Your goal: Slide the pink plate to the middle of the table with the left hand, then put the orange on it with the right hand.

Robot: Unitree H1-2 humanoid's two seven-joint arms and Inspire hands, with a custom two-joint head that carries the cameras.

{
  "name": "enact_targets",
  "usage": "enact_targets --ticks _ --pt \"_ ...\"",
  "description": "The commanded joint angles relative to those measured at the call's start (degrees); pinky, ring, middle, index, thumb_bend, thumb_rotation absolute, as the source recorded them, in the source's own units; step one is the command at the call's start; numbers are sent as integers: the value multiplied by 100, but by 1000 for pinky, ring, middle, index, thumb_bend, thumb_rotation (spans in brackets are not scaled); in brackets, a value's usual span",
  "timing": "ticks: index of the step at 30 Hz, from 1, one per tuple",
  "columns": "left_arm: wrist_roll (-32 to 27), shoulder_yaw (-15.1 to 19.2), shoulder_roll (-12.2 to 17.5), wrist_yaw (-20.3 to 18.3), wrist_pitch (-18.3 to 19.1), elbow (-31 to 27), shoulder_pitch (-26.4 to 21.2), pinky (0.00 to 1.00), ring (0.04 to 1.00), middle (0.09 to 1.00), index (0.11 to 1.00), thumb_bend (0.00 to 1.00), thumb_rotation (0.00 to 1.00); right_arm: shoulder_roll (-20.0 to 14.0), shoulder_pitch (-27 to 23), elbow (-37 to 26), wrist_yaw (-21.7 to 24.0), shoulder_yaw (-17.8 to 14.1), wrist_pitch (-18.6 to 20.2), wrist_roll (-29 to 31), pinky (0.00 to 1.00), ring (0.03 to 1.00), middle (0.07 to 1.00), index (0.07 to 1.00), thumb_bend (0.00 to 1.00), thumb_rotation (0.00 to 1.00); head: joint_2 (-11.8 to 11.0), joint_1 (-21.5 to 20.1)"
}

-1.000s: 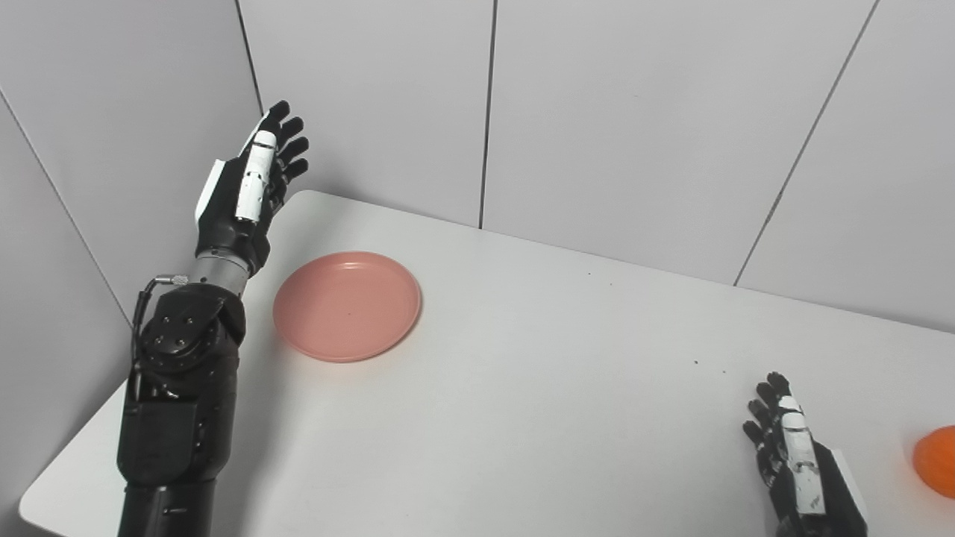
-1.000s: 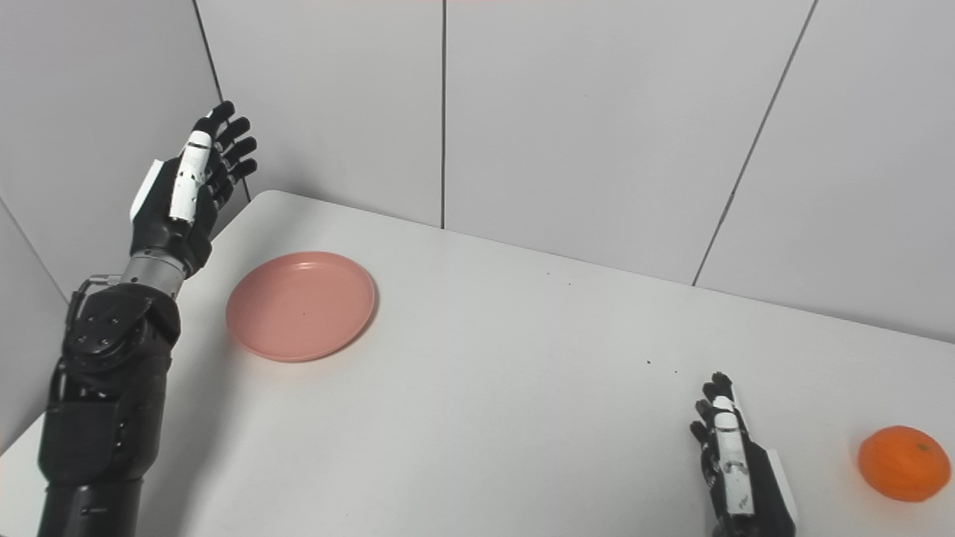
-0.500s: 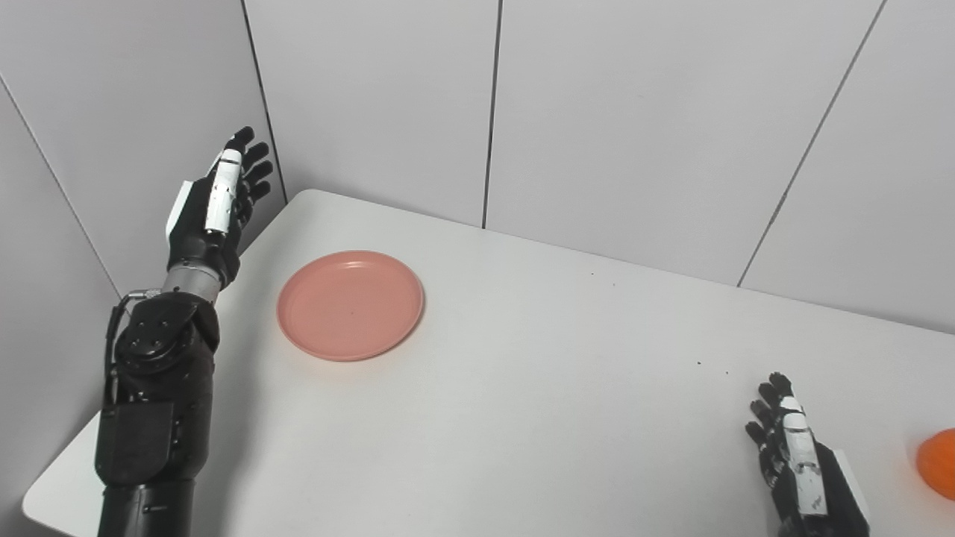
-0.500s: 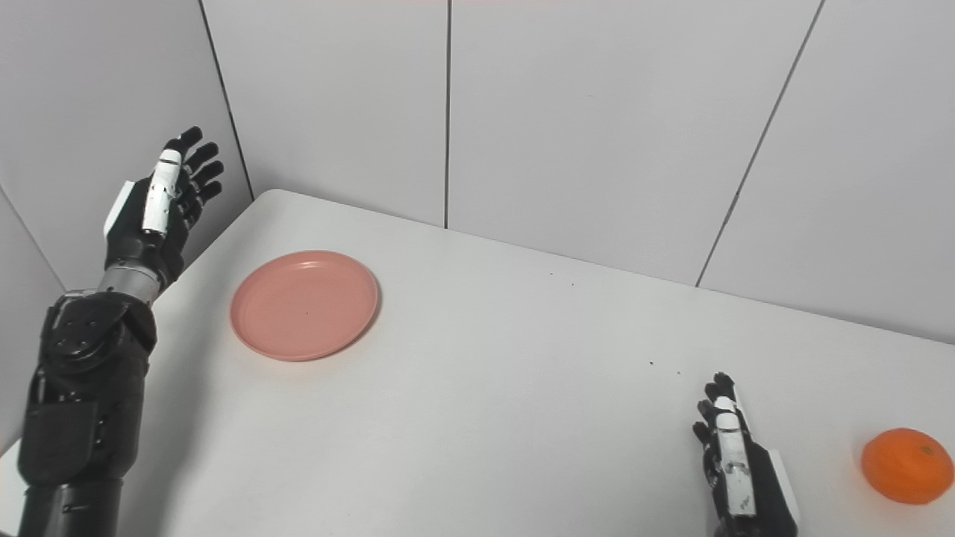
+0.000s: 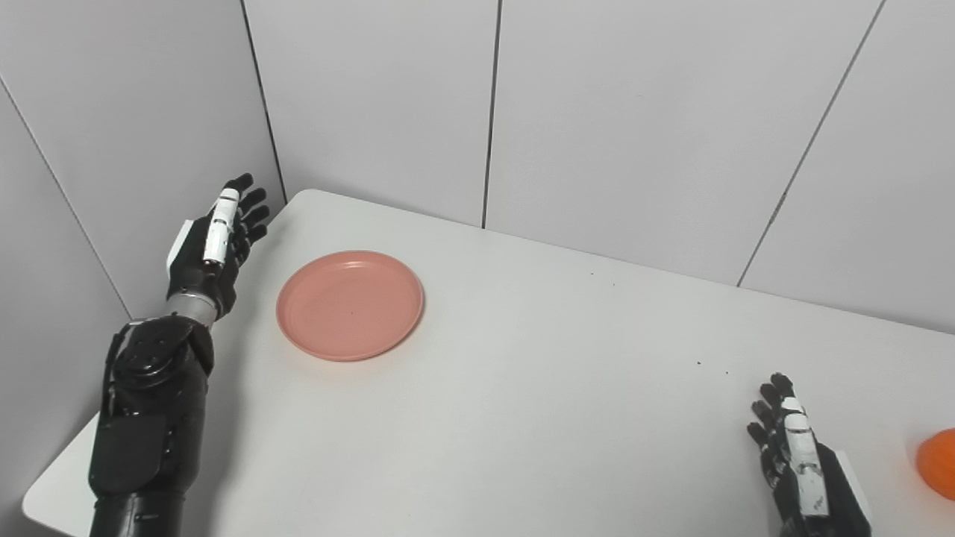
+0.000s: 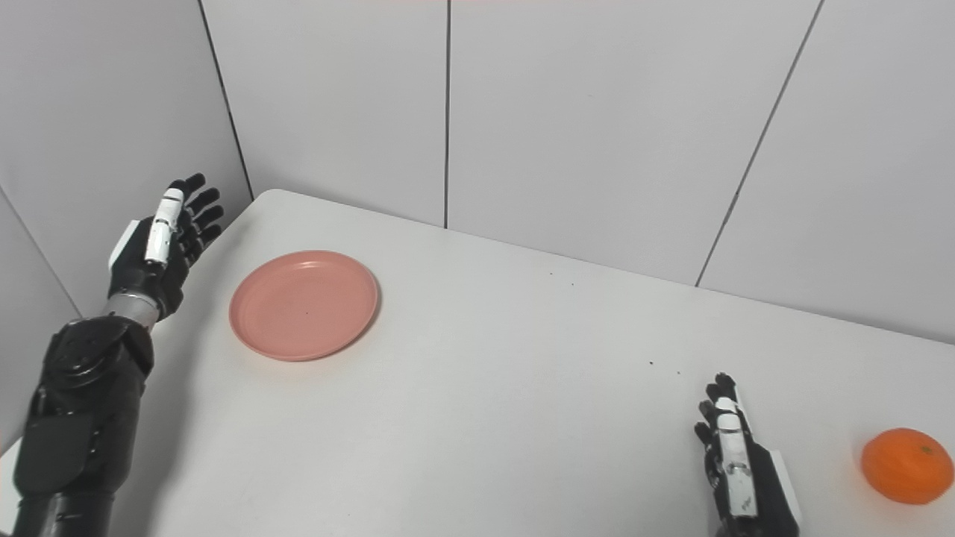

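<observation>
Nearest, the right hand (image 6: 735,466) rests on the table (image 6: 507,388), fingers extended and empty, the orange (image 6: 906,465) at its 3 o'clock. Farther off, the left hand (image 5: 213,246), open and empty, hangs at the pink plate's (image 5: 349,304) 9 o'clock. Sliding hasn't begun; next the left hand must touch the plate's rim.

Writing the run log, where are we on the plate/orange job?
Done: nothing yet. The pink plate sits at the table's far left, not the middle. In hand: the left hand is open beside the plate's left edge, not touching it. Left: slide the plate to the middle, then the right hand, open and empty, must pick up the orange lying to its right and set it on the plate.
</observation>
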Motion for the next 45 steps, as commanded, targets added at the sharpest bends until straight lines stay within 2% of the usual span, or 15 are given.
enact_targets --ticks 1,7,14,18,27,31,36,39,45 --pt "-96 7 225 -120 -323 51 -113 936 928 927 920 283 1000 -34 -122 -200 4 -28 -77 13 1000 1000 1000 1000 170 1000 5 2" --pt "-295 65 236 -293 -547 516 -115 960 949 944 936 265 1000 -36 -125 -200 20 -25 -80 36 1000 1000 1000 1000 171 1000 13 1" --pt "-369 112 221 -293 -634 887 -131 940 939 939 928 260 1000 -55 -128 -184 24 -32 -98 35 1000 1000 1000 1000 164 1000 9 18" --pt "-465 104 247 -386 -696 1046 -103 964 955 958 946 248 1000 -38 -119 -209 -29 -36 -41 -7 1000 1000 1000 1000 166 1000 6 16" --pt "-523 78 233 -452 -830 1291 -116 976 949 938 932 269 1000 -43 -124 -205 -2 -27 -37 37 1000 1000 1000 1000 155 1000 6 23" --pt "-490 -28 292 -521 -865 1485 -133 977 951 949 949 309 1000 -17 -120 -213 -48 -36 -14 14 1000 1000 1000 1000 159 1000 11 11" --pt "-514 -97 306 -658 -1148 1919 -200 970 948 948 948 317 1000 -8 -125 -249 -75 -35 50 -4 1000 1000 1000 1000 159 1000 10 9" --pt "-536 -152 300 -778 -1353 2090 -207 973 947 946 933 357 1000 -8 -127 -245 -72 -32 36 -15 1000 1000 1000 1000 163 1000 16 12" --pt "-658 -230 242 -759 -1182 2066 -246 968 939 938 924 347 1000 -23 -139 -165 6 -33 -78 47 1000 1000 1000 1000 165 1000 22 9"
